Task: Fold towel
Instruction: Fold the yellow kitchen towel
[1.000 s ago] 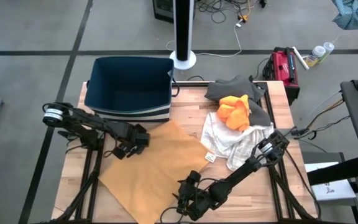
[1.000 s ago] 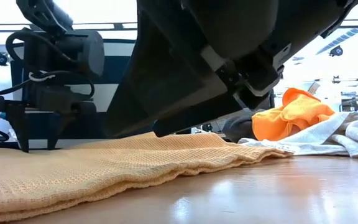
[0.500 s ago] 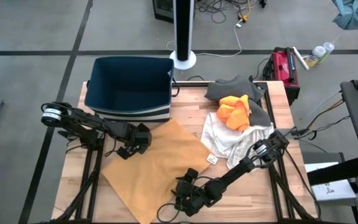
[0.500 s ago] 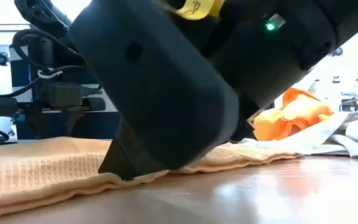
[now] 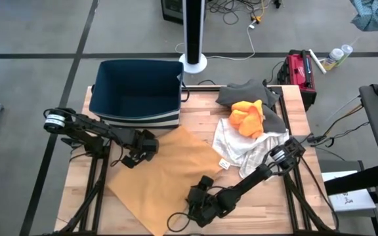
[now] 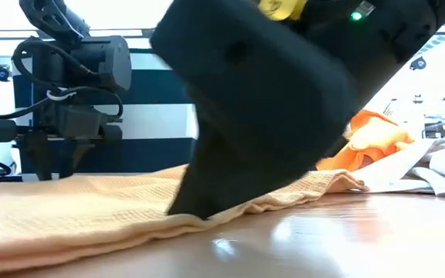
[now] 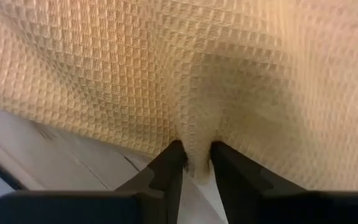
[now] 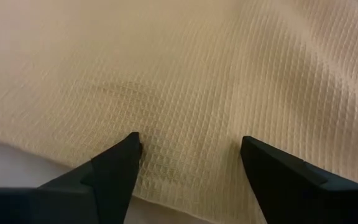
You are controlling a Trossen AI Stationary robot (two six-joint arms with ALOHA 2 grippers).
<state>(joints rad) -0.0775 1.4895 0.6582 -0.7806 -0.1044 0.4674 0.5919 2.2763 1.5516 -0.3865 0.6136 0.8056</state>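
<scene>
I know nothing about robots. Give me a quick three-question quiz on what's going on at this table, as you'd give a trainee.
1. True or false: the left end effector has pinched a fold of the tan towel.
2. How do the right end effector's fingers stand? A) spread wide over the towel's edge B) shut on the towel C) holding the orange cloth
3. Name the large container at the table's far left corner.

Key
1. True: a ridge of the waffle weave sits between its fingers.
2. A
3. The dark blue bin.
</scene>
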